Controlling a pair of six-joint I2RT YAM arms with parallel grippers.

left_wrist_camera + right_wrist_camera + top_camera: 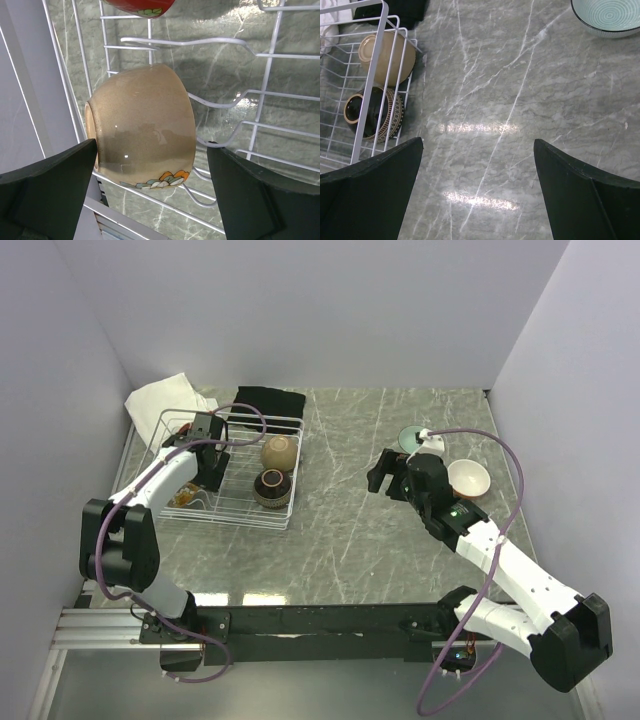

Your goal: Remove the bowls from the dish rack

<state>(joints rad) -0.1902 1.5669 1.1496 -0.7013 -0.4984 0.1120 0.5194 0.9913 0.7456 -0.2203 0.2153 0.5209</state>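
The left gripper [151, 149] stood wide open astride the tan bowl [145, 120] in the dish rack [260, 95], gripping nothing. The right gripper [477, 145] was fully open and empty, with the teal bowl [610, 15] at 1 o'clock.

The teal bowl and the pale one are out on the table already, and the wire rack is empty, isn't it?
Not quite. The teal bowl and the pale bowl are out on the table, but the wire rack is not empty. The top external view shows a tan bowl and a dark brown bowl inside it.
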